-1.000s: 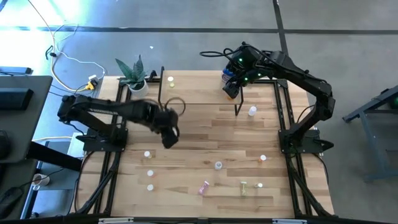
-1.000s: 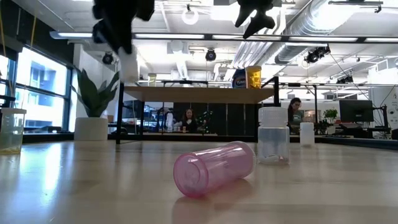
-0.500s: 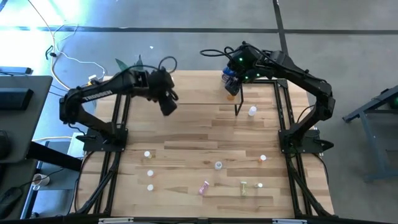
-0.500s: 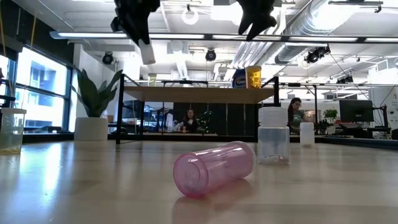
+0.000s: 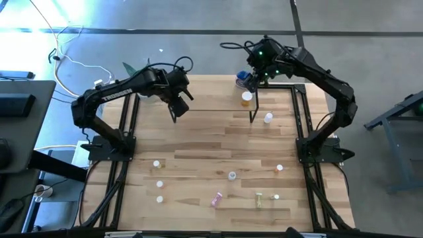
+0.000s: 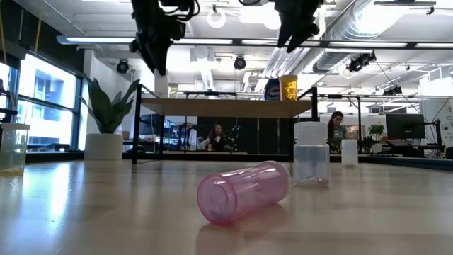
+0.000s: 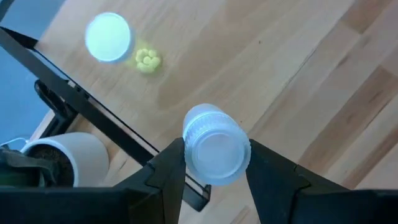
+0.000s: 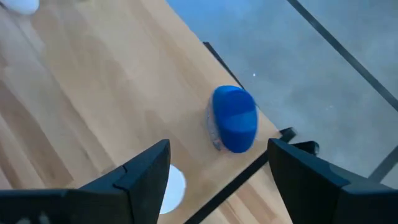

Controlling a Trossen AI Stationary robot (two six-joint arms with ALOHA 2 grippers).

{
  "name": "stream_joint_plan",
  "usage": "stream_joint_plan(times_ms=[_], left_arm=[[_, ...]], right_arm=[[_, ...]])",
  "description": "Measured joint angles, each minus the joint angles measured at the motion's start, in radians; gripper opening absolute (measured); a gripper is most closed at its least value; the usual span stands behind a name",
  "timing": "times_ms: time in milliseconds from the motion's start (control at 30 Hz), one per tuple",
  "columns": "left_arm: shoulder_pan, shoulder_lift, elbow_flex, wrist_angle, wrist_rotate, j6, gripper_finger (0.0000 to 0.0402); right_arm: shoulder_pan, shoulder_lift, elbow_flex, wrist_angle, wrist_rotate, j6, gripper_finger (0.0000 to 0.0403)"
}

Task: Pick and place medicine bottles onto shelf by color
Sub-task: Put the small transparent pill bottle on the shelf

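Now the left gripper (image 5: pixel 177 106) sits over the left end of the small light-wood shelf on thin black legs (image 5: pixel 211 99), farther toward the table's back edge than a second ago, when it hung over the mid-table. Its jaws are clamped on a small clear white-capped pill bottle (image 7: pixel 215 144), seen in the left wrist and low views. The right gripper (image 5: pixel 254 78) has shifted slightly over the shelf's right end; jaws part open, nothing between them. An orange, white-capped bottle (image 5: pixel 246 98), previously under that gripper, now shows on the shelf, next to the larger blue-capped bottle (image 8: pixel 234 119).

Light butcher-block wooden tabletop (image 5: pixel 198 142) carries loose bottles near the front: a pink one lying on its side (image 6: pixel 244 191), a yellow-green one (image 5: pixel 258 199), several white-capped ones (image 5: pixel 157 164). White plant pot (image 5: pixel 147 91) stands at the back left corner. Low view shows an open office behind, with a seated person (image 6: pixel 216 134), ceiling ducts, windows.

Left wrist view shows a white-capped bottle (image 7: pixel 108 37) with yellow pills beside it on the shelf. Low view shows the blue and yellow bottles (image 6: pixel 282 88) standing upright on the shelf.
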Motion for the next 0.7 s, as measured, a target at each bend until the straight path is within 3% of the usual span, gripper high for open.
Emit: stream_joint_plan(times_ms=[267, 467, 700], left_arm=[[0.024, 0.019, 0.000, 0.001, 0.005, 0.008, 0.0140], [0.043, 0.019, 0.000, 0.001, 0.074, 0.009, 0.0141], [0.051, 0.019, 0.000, 0.001, 0.073, 0.027, 0.0167]], right_arm=[[-0.036, 0.000, 0.000, -0.001, -0.001, -0.005, 0.0259], [-0.035, 0.000, 0.000, -0.001, -0.025, -0.025, 0.0259], [-0.035, 0.000, 0.000, -0.001, -0.025, -0.021, 0.0259]])
